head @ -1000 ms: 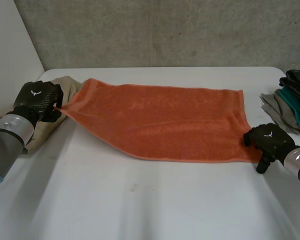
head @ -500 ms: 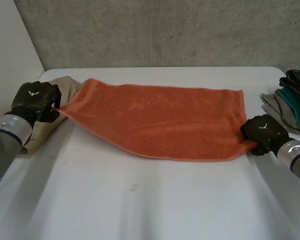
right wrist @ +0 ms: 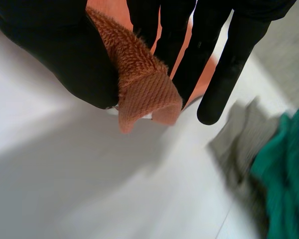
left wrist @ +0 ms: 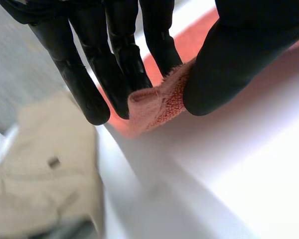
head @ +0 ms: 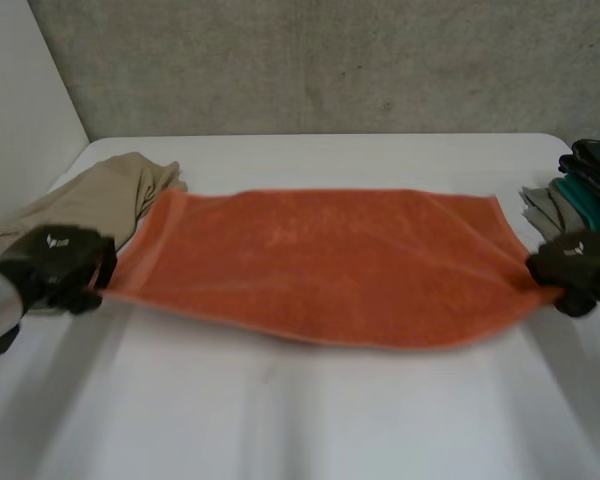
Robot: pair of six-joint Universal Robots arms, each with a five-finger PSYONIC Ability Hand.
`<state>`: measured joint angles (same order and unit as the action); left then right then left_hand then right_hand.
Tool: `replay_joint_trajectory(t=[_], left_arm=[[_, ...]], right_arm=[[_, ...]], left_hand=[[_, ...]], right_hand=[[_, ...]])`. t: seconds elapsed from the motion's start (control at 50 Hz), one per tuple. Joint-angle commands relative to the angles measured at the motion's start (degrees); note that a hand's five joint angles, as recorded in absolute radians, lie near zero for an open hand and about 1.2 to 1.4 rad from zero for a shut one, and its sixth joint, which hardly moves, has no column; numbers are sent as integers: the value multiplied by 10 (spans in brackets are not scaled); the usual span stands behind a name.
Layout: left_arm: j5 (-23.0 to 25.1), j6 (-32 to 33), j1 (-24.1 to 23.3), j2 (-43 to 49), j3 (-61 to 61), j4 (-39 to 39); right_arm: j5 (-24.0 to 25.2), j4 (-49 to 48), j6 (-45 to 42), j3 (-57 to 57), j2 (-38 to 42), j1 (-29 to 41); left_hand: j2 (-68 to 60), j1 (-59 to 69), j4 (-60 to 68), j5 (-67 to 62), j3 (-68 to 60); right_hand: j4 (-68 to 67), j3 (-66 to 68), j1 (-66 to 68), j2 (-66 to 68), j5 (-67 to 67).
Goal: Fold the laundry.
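Note:
An orange towel stretches across the white table, pulled taut between my two hands. My left hand pinches the towel's near left corner between thumb and fingers. My right hand pinches the near right corner the same way, with the corner's tip sticking out past the thumb. The towel's front edge sags a little toward the table in the middle.
A beige garment lies crumpled at the table's left side, just beyond my left hand; it also appears as beige cloth. A stack of folded dark, teal and grey laundry sits at the right edge, with teal cloth near my right hand.
My right hand closed on the towel's right corner. Both hands then pulled the towel toward the table's front and outward, stretching it flat. The left hand kept hold of the towel's left corner.

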<state>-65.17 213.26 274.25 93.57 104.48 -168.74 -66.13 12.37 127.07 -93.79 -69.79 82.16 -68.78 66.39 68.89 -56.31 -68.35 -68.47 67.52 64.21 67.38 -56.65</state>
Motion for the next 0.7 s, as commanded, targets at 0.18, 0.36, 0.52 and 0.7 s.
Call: replay_joint_trajectory(t=[0.18, 0.36, 0.52, 0.7], left_arm=[[112, 264, 81, -42, 43, 301], [3, 114, -35, 107, -98, 109], [-90, 21, -107, 235, -249, 6], [-169, 2, -145, 355, -405, -49]], right_arm=[[-5, 260, -129, 33, -17, -44], [-29, 93, 43, 125, 67, 15], [-58, -26, 137, 220, 151, 54], [-98, -98, 173, 311, 241, 91]], left_hand=[[-112, 136, 111, -137, -117], [-112, 136, 111, -137, -117], [-112, 136, 111, -137, -117], [-112, 136, 111, -137, -117]], right_hand=[[-115, 125, 158, 126, -134], [-115, 125, 158, 126, -134], [-115, 125, 158, 126, -134], [-115, 125, 158, 126, -134]])
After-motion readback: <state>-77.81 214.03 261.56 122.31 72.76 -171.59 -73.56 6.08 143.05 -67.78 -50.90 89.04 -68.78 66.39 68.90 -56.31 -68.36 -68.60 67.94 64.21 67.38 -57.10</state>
